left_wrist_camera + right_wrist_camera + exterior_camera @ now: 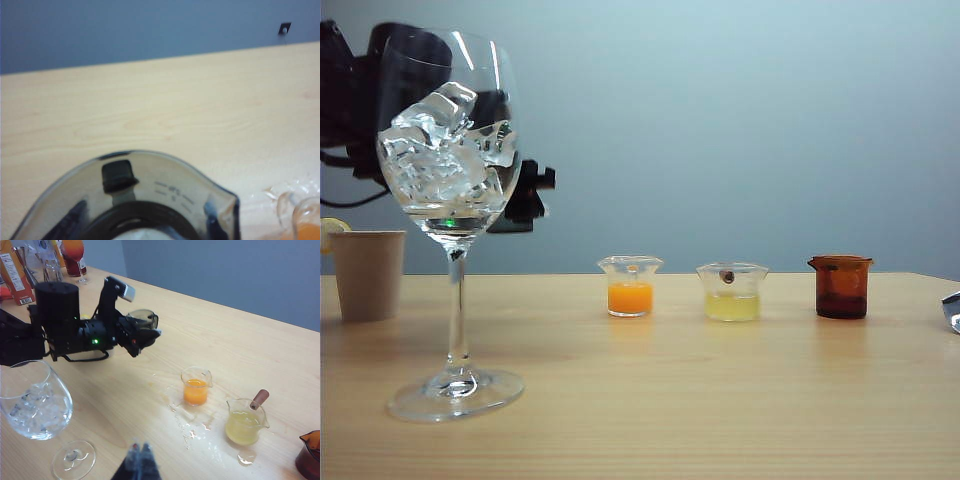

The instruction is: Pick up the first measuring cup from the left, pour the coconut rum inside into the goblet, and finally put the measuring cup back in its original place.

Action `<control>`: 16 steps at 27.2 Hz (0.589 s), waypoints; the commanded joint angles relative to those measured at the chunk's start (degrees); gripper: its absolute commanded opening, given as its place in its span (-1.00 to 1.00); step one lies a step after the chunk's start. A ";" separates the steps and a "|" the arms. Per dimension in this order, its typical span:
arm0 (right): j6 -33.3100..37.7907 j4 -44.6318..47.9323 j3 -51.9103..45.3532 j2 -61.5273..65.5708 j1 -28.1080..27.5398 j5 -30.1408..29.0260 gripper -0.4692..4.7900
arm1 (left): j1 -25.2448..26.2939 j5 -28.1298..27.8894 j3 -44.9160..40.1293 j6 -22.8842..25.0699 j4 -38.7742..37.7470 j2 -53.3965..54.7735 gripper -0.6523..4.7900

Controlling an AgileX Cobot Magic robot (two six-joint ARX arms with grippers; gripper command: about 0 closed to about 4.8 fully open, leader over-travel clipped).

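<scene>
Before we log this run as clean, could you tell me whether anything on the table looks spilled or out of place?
Yes: clear liquid is puddled on the table beside the orange cup and yellow cup. The left gripper holds the grey cup aloft.

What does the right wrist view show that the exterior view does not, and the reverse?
Only the right wrist view: a wet spill, bottles at the far end, and the shut right gripper. Only the exterior view: a shiny object at the right edge. Both: the left gripper holding the smoky cup above the table, the paper cup, the goblet with ice, the orange cup, the yellow cup, the amber cup, and the table.
</scene>
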 commanded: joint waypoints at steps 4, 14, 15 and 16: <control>-0.15 1.14 0.22 -0.09 -0.02 -0.20 -0.83 | 0.13 0.20 0.17 0.90 -3.58 -6.01 -0.55; -0.15 1.44 0.22 -0.09 -0.02 -0.22 -0.83 | 0.13 0.22 0.17 2.38 -16.85 -18.86 -0.55; -0.15 1.44 0.22 -0.09 -0.02 -0.22 -0.83 | 0.13 0.52 0.17 2.38 -18.93 -21.22 -0.55; -0.15 1.46 0.22 -0.09 -0.02 -0.22 -0.83 | 0.13 1.16 0.17 2.40 -20.06 -22.32 -0.55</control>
